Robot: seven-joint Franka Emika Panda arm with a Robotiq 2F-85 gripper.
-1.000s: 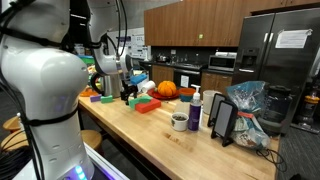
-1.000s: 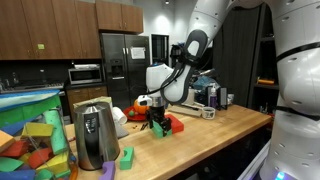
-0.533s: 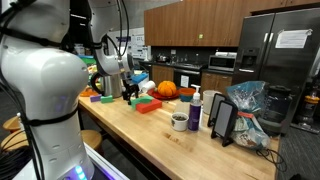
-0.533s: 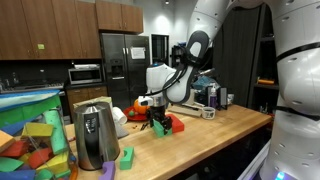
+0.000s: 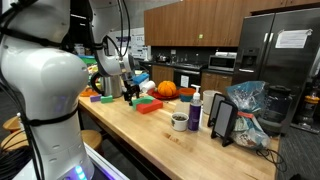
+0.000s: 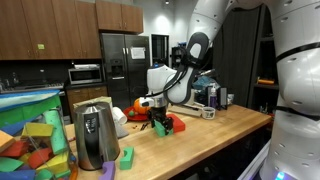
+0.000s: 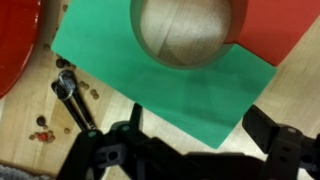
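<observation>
Wrist view: the gripper (image 7: 195,142) is being shown from above, with its two dark fingers (image 7: 118,140) being held wide apart at the lower edge of the picture. Nothing is being gripped between them. Directly beneath the spread jaws a flat green piece (image 7: 120,75) is lying on the wooden countertop (image 7: 30,150), and bare wood is being seen through its round hole. A red block (image 7: 285,25) is touching the green piece at its upper right, and a red object (image 7: 15,40) is being cut off by the left edge. Small dark specks (image 7: 42,128) are lying on the wood beside the green piece.

In both exterior views the gripper (image 5: 130,96) (image 6: 157,122) is being held low over the counter, pointing down, just beside the red block (image 5: 148,105) (image 6: 176,125). An orange round object (image 5: 167,89) is sitting near it, and a metal kettle (image 6: 93,135) is standing well apart.
</observation>
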